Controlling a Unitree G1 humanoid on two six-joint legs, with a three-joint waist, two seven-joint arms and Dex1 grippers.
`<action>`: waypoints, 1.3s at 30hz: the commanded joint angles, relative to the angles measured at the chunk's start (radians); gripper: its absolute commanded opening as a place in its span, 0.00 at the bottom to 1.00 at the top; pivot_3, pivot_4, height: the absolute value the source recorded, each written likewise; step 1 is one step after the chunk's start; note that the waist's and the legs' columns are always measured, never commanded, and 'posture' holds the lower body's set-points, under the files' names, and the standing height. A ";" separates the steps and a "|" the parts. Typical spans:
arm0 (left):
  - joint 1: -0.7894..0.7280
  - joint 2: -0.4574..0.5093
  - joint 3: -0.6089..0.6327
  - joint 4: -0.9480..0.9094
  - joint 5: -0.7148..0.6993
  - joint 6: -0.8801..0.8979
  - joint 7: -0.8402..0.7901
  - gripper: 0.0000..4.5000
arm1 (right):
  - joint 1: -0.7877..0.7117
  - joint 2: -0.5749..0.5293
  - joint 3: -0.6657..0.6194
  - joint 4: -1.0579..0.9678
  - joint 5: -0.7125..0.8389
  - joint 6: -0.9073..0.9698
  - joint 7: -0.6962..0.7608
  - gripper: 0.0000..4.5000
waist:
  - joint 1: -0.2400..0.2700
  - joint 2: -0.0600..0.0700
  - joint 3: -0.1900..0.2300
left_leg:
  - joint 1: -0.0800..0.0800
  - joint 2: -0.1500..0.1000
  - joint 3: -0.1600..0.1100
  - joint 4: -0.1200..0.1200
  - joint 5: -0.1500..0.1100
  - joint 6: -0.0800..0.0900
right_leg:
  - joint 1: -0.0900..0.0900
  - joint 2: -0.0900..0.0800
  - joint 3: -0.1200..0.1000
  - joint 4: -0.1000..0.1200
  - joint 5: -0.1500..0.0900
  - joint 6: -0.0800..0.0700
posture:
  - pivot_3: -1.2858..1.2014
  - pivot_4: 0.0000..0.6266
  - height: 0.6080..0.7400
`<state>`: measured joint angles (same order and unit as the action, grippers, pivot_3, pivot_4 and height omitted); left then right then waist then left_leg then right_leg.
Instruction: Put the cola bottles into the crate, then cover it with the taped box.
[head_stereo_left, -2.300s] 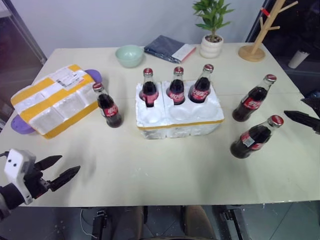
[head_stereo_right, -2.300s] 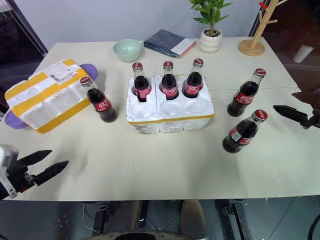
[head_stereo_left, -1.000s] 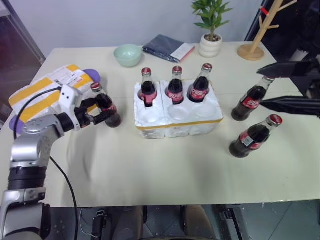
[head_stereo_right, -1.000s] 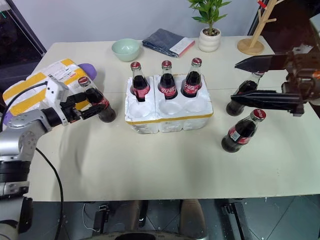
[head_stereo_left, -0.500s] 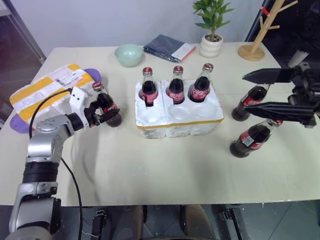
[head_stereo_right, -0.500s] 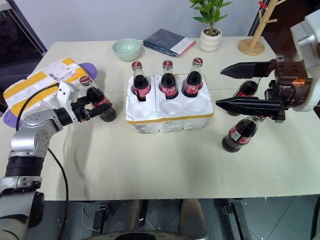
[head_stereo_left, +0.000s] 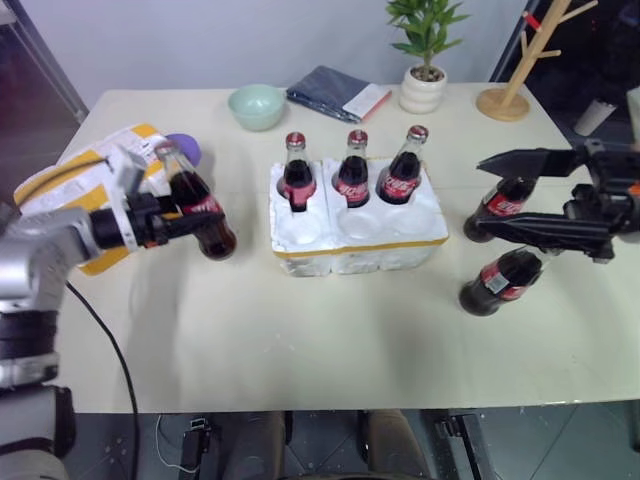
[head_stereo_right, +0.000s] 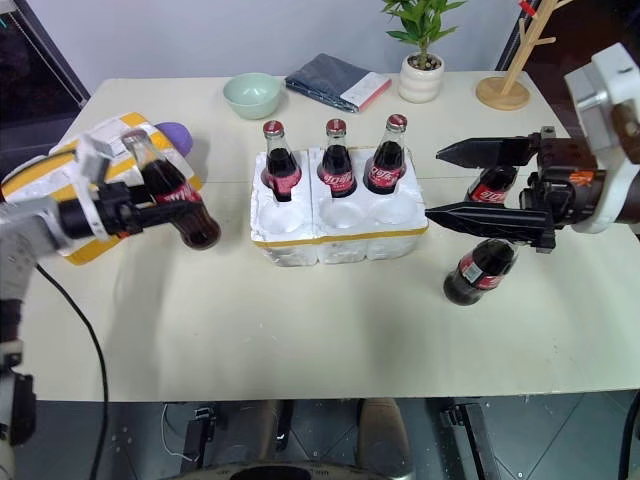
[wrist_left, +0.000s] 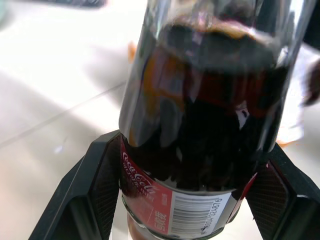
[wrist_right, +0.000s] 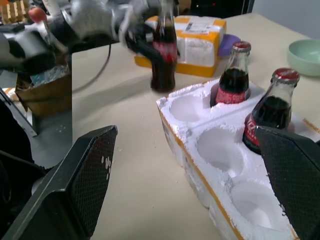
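A: What is the biggest thing, and how do the others sit around the crate?

B: The table (head_stereo_left: 330, 340) carries everything. The taped box (head_stereo_right: 40, 178) lies on it well to the left of the crate (head_stereo_left: 357, 232), partly behind the left arm. The crate itself stands in the middle of the table, with its yellow band facing the robot.

A: And the cola bottles?

B: Three cola bottles (head_stereo_left: 352, 170) stand upright in the far row of the crate; the three near pockets are empty. Two more bottles are to the right of the crate: one (head_stereo_left: 503, 198) stands behind the right gripper's fingers, the other (head_stereo_left: 499, 281) stands nearer to the robot, just below them.

A: The sixth one?

B: The left gripper (head_stereo_right: 140, 213) grasps it. This bottle (head_stereo_left: 196, 203) is tilted, its cap toward the taped box, and it is lifted off the table, left of the crate. In the left wrist view the two black fingers (wrist_left: 95, 180) press on both sides of the bottle at its label.

A: The right gripper?

B: The right gripper (head_stereo_left: 497, 192) is spread wide and holds nothing. Its fingers point toward the crate from the right side, one above the other.
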<state>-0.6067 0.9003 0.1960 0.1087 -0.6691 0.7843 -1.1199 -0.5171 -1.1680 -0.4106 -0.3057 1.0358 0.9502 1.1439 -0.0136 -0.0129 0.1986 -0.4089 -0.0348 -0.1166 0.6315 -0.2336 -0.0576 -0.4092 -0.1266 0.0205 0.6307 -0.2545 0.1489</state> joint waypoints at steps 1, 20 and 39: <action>-0.185 0.020 0.028 -0.036 -0.127 0.104 -0.072 0.62 | 0.023 -0.005 -0.041 -0.027 -0.006 -0.028 -0.004 1.00 | 0.008 -0.003 0.002 | 0.000 0.000 0.000 0.000 0.000 0.000 | 0.000 0.000 0.000 0.000 0.000 0.000 | 0.52 0.24 1.00; -0.329 -0.315 -0.286 0.151 0.210 -0.262 -0.053 0.62 | 0.169 0.024 -0.176 -0.113 0.048 0.008 -0.121 1.00 | 0.002 -0.002 0.002 | 0.001 0.000 0.000 0.002 0.000 0.000 | 0.002 0.001 0.001 0.001 0.001 0.001 | 0.52 0.24 1.00; -0.181 -0.253 -0.255 -0.037 0.206 -0.222 -0.101 1.00 | 0.231 0.016 -0.145 -0.101 -0.041 -0.076 -0.141 1.00 | 0.000 -0.002 0.002 | 0.001 0.000 0.000 0.003 0.000 0.000 | 0.002 0.001 0.001 0.001 0.001 0.001 | 0.52 0.24 1.00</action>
<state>-0.7705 0.6218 -0.1273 0.1331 -0.4054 0.5167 -1.2168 -0.2862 -1.1370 -0.5263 -0.4068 1.0070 0.8976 0.9932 -0.0140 -0.0148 0.2004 -0.4083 -0.0349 -0.1171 0.6347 -0.2333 -0.0576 -0.4074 -0.1258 0.0215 0.6315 -0.2536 0.1503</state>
